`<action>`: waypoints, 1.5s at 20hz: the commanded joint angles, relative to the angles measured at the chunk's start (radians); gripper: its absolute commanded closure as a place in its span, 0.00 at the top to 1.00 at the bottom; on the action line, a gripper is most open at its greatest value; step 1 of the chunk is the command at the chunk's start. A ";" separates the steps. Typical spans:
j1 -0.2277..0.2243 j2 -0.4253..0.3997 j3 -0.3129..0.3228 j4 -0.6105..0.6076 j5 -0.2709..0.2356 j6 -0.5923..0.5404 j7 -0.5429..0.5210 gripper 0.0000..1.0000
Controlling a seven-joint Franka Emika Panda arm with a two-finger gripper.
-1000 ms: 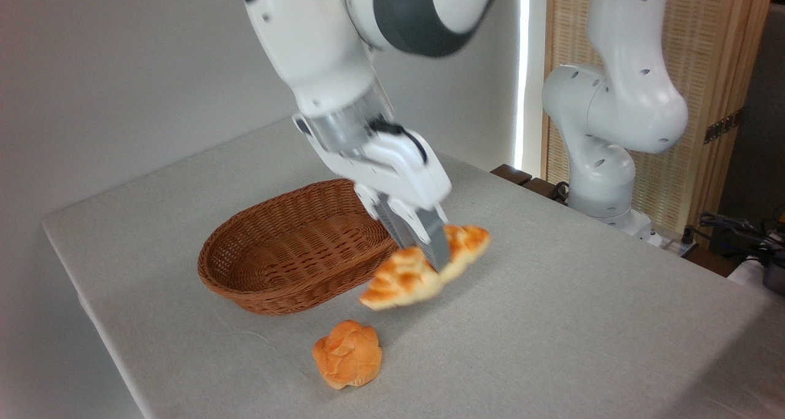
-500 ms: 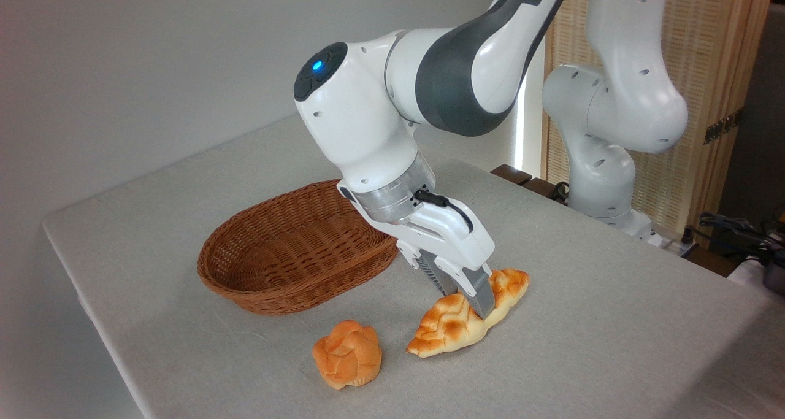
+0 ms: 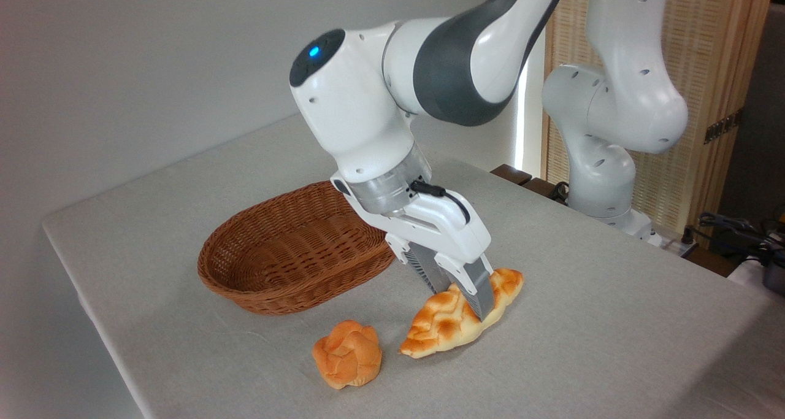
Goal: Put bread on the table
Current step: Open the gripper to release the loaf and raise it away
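Observation:
The bread [image 3: 451, 321], a long braided golden loaf with pointed ends, lies on the table [image 3: 582, 321], just right of the basket's near end. My gripper [image 3: 467, 301] comes down on the loaf's middle at a slant, one finger in front of it and one behind, opening to let it go. The rear fingertip is hidden behind the loaf. The loaf's underside touches the light-grey cloth.
A brown oval wicker basket [image 3: 294, 250] stands left of the gripper, with nothing showing inside. A small round knotted bun [image 3: 348, 353] sits on the cloth near the front edge, close to the loaf's left tip. The arm's white base [image 3: 604, 161] stands at the back right.
The gripper carried the loaf down and to the right from the air beside the basket onto the cloth. In the last half second, loaf and hand shifted slightly left.

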State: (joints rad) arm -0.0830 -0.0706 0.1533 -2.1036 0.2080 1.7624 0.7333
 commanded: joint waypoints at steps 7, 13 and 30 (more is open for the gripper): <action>-0.009 -0.011 0.006 0.036 0.004 -0.014 -0.028 1.00; -0.009 -0.018 -0.026 0.152 -0.037 -0.070 -0.012 1.00; 0.141 0.014 -0.238 0.438 -0.247 -0.119 0.020 1.00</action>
State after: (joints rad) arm 0.0509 -0.0712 -0.0803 -1.6969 -0.0658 1.6910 0.7578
